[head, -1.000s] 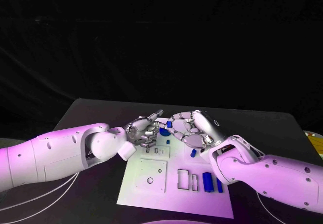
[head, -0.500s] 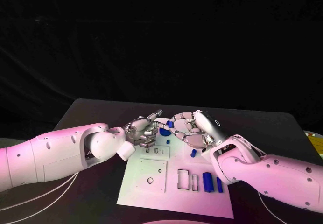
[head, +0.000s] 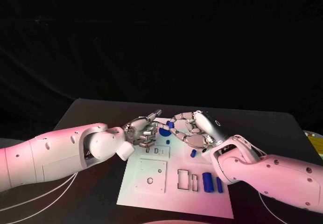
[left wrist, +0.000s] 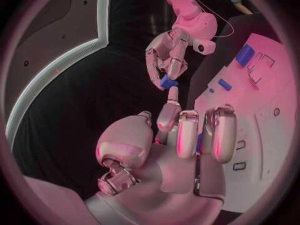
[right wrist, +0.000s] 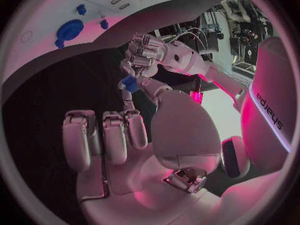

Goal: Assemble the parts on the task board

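Between the tips of my two hands, above the far end of the task board (head: 176, 196), sits a small blue part (head: 165, 132), and here everything begins. The fingers of my right hand (head: 190, 128) curl around it, and in the left wrist view the part (left wrist: 167, 81) is pinched at the fingertips of this hand (left wrist: 170, 60). My left hand (head: 141, 130) has one finger stretched out toward the part, so that the tip comes just beside it, while its other fingers are folded in; I cannot tell if this finger really touches the part, and this hand grasps nothing that I can see. I judge that the step in hand is to turn or correct the part in the air, before it goes into its seat. The next move, I think, calls for a small and slow push with the stretched finger, and then lowering the part to a free slot, with the pinch kept firm so that it does not slip out. The part looks short and blocky; its long axis is too much hidden by my fingers to say which way it points. Nearer to me on the board lie other blue pieces (head: 207, 181), flat near my right forearm, and a smaller one (head: 193, 152) lies close under my right hand.
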Robot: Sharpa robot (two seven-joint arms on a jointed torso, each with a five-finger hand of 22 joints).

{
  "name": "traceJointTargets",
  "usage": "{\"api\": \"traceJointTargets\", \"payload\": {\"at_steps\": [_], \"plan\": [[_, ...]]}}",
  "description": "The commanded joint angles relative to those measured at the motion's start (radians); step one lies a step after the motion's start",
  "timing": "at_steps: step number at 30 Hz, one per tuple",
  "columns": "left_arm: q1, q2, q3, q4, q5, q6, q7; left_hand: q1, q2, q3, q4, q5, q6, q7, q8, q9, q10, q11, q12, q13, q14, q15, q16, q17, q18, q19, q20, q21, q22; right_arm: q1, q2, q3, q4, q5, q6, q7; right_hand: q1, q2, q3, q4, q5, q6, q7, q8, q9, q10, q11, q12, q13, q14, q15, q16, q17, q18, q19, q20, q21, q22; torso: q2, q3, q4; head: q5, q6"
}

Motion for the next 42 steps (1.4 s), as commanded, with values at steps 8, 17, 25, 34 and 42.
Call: {"api": "traceJointTargets", "payload": {"at_steps": [8,17,25,34,42], "plan": [[0.001,0.005,0.001,-0.005,0.0,-0.025,0.001,0.01,-0.005,0.005,0.001,0.002,-0.046,0.017,-0.031,-0.002,-0.01,0.006,-0.012,-0.017,0.104,0.0,0.004,0.263,-0.012,0.013,-0.005,0.005,0.12,-0.001,-0.005,0.0,0.036,-0.015,-0.014,0.016,0.007,0.0,0.003,0.006,0.004,0.014,-0.006,0.005,0.002,0.006,0.002,0.001,0.122,0.103,-0.007,0.004,0.263,-0.007,0.077,-0.01,0.004,0.238,0.0,0.0006,0.0004,0.0,0.002],[0.001,0.019,0.001,-0.006,0.002,-0.012,-0.005,0.01,-0.005,-0.001,0.001,0.002,-0.073,0.03,-0.055,-0.009,-0.014,0.017,-0.013,-0.015,0.104,0.01,0.004,0.263,-0.012,0.012,0.004,0.004,0.12,-0.001,0.012,0.0,0.033,-0.011,-0.011,0.017,0.007,0.0,0.003,0.006,0.004,0.014,-0.006,0.005,0.002,0.006,0.002,0.001,0.122,0.103,-0.007,0.004,0.263,-0.007,0.077,-0.01,0.004,0.238,0.0,-0.001,0.0,-0.002,0.003],[0.001,0.023,0.001,-0.002,0.006,0.016,0.005,0.009,-0.002,0.001,0.001,0.003,-0.055,0.023,-0.051,-0.006,0.002,0.013,0.002,0.012,0.104,0.009,0.004,0.263,-0.012,0.014,0.006,0.005,0.123,-0.001,0.039,0.0,0.004,-0.007,-0.002,0.013,0.008,0.0,0.003,0.006,0.004,0.014,-0.006,0.006,0.002,0.006,0.002,0.001,0.122,0.103,-0.008,0.004,0.263,-0.007,0.077,-0.01,0.004,0.238,0.0,-0.0006,0.0006,-0.002,0.003],[0.001,0.024,0.001,0.003,0.01,0.039,0.016,0.003,-0.001,0.008,0.002,0.004,-0.009,0.012,-0.038,0.002,0.013,0.003,0.002,0.021,0.104,0.001,0.004,0.263,-0.013,0.016,0.003,0.007,0.126,-0.001,0.049,0.0,-0.012,-0.007,0.002,0.012,0.009,-0.001,0.003,0.006,0.003,0.013,-0.006,0.006,0.002,0.005,0.002,0.0,0.121,0.103,-0.008,0.004,0.263,-0.007,0.076,-0.01,0.002,0.237,0.0,-0.0005,-0.0003,0.0,0.0],[0.001,0.022,0.001,0.004,0.012,0.042,0.022,-0.007,-0.001,0.016,0.002,0.004,0.032,-0.003,-0.023,0.02,0.016,-0.01,-0.004,0.023,0.104,-0.009,0.004,0.263,-0.013,0.017,-0.006,0.008,0.128,-0.001,0.046,0.0,-0.018,-0.007,0.005,0.011,0.009,-0.001,0.003,0.006,0.003,0.013,-0.006,0.006,0.002,0.005,0.002,0.0,0.121,0.103,-0.008,0.004,0.263,-0.007,0.076,-0.01,0.002,0.237,0.0,0.0003,-0.0007,0.0,-0.001]]}}
